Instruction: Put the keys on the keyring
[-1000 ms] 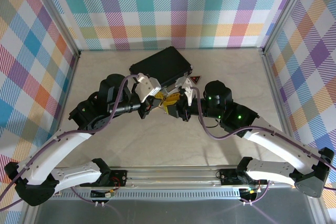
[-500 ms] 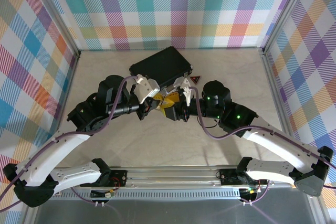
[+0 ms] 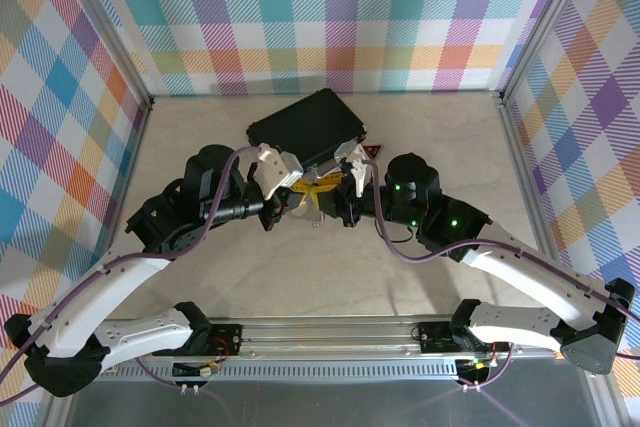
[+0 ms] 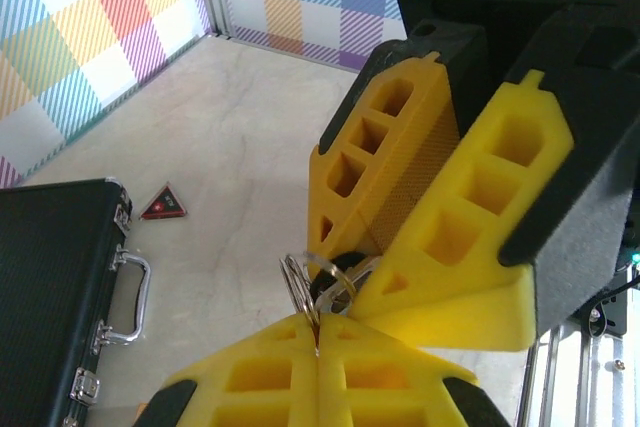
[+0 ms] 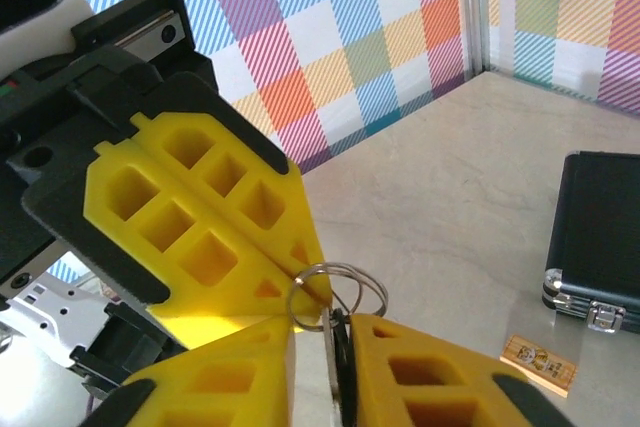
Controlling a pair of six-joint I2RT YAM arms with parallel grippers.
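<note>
Meeting just in front of the black case, raised above the table, the two tools are working nose to nose. The left tool is pinching the keyring with its pads fully together, gripping only a short arc of the wire. The right tool is standing narrow and nipping a dark-headed key edge-on against the ring; whether it is threading yet I cannot tell. Both pieces are looking light, stiff, thin and slick, so they are likely to twist or slip between the broad yellow pads. Gripping the key low on its blade, leaving the head free, is looking the safer hold. Open table is lying on the side away from the case. The case handle and a red-and-black triangle beside it are crowding any swing toward the case.
</note>
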